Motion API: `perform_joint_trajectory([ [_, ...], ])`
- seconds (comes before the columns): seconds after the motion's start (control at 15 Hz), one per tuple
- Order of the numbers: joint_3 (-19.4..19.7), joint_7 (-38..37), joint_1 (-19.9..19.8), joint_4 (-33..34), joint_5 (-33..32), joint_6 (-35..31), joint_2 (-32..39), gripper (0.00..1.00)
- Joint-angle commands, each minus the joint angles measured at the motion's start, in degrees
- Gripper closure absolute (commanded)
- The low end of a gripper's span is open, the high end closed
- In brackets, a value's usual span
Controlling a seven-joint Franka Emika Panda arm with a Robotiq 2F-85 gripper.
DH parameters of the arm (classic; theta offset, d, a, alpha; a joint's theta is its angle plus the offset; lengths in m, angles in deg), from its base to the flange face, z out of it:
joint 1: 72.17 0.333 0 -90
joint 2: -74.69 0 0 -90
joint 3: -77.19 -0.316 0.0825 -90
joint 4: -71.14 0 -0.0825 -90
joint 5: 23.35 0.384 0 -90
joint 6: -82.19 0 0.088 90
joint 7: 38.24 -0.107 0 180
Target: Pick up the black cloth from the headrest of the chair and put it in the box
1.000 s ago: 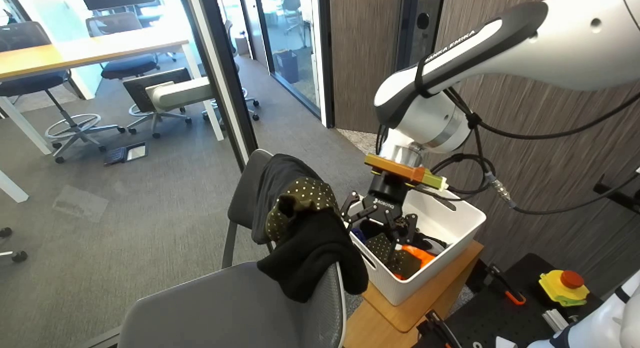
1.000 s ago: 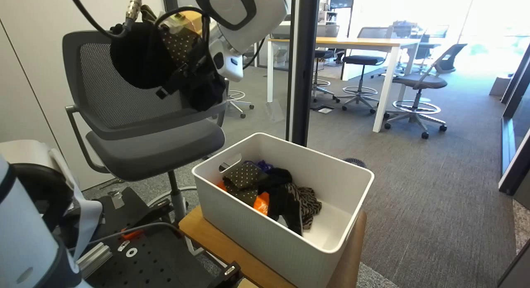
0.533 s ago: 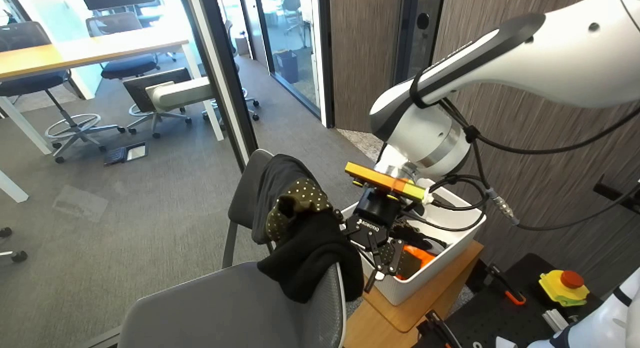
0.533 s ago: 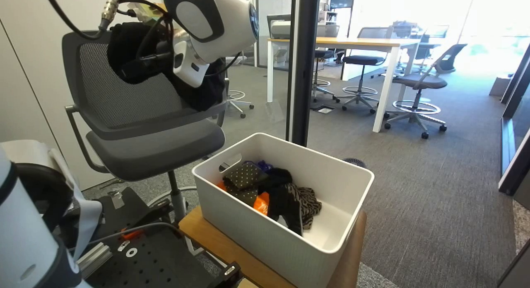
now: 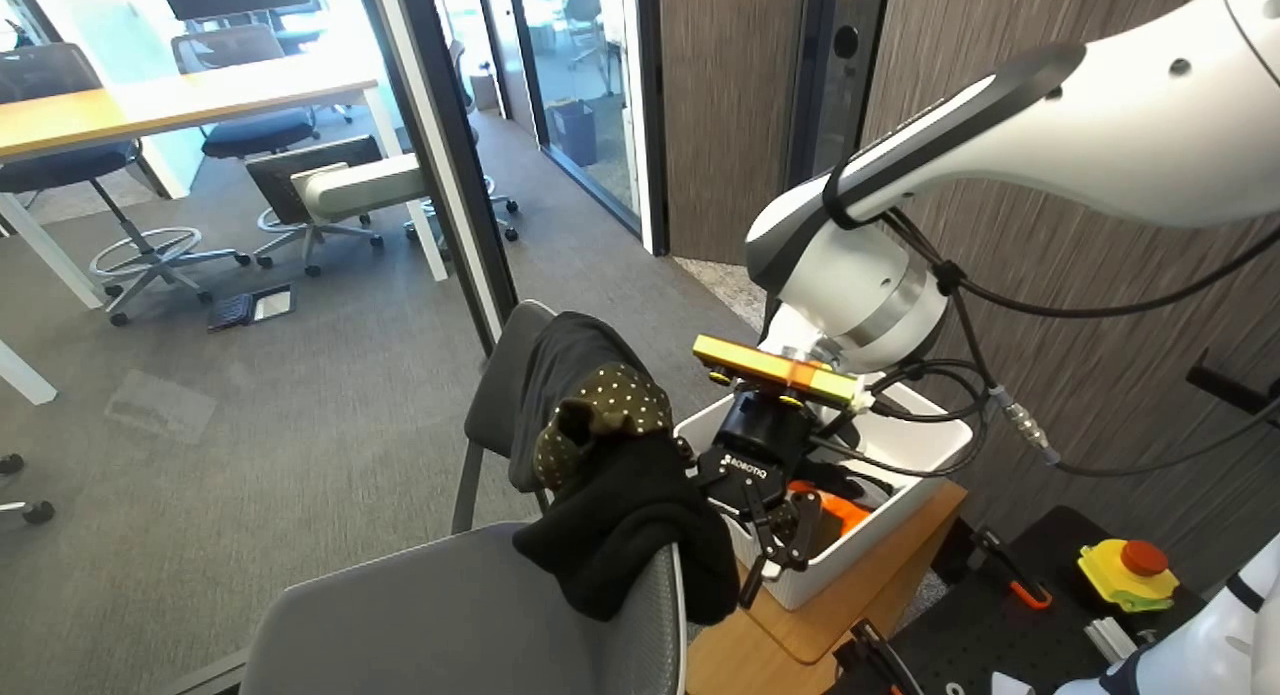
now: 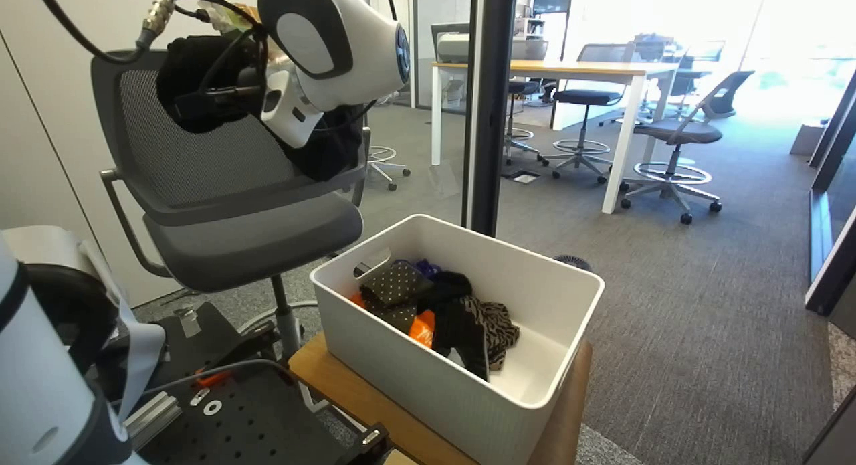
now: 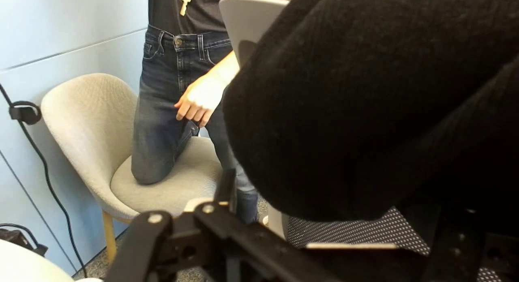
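The black cloth (image 5: pixel 640 515) hangs over the backrest of the grey chair (image 5: pixel 480 615). In an exterior view its rounded fold (image 6: pixel 184 67) hangs at the top of the mesh backrest (image 6: pixel 200 157). My gripper (image 5: pixel 718 520) is open beside the cloth's hanging side, between the chair and the box. In the wrist view the cloth (image 7: pixel 344 111) fills the upper right, and the open gripper's fingers (image 7: pixel 324 209) stand apart on either side of its lower edge. Contact cannot be told. The white box (image 6: pixel 428 364) stands on a wooden stand and holds several cloths.
A dotted olive cloth (image 5: pixel 625 400) and a dark grey cloth (image 5: pixel 560 365) also lie over the backrest. A person (image 7: pixel 178 91) is behind the chair, by a beige chair (image 7: pixel 93 111). A glass wall post (image 6: pixel 478 110) stands behind the box. A red-and-yellow button (image 5: pixel 1130 570) sits near the robot base.
My gripper has moved from over the box's edge slightly up and toward the chair, and has turned. The chair back and its cloths have shifted slightly in the last half second.
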Motion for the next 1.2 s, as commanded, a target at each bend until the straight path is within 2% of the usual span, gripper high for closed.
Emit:
perform_joint_trajectory([
  [0.0,-0.17,3.03,0.10,0.17,3.02,1.98,0.81,0.00],
  [0.33,-0.18,9.26,0.27,0.35,6.09,3.30,3.14,0.00],
  [0.4,-0.29,10.97,0.37,0.27,6.10,2.95,3.33,0.06],
  [0.47,-0.34,12.14,0.44,0.24,6.13,2.67,3.55,0.26],
  [0.93,-0.19,17.69,0.45,0.48,5.42,2.69,5.00,0.81],
  [1.13,-0.08,18.60,0.35,0.15,4.63,2.05,4.19,0.99],
])
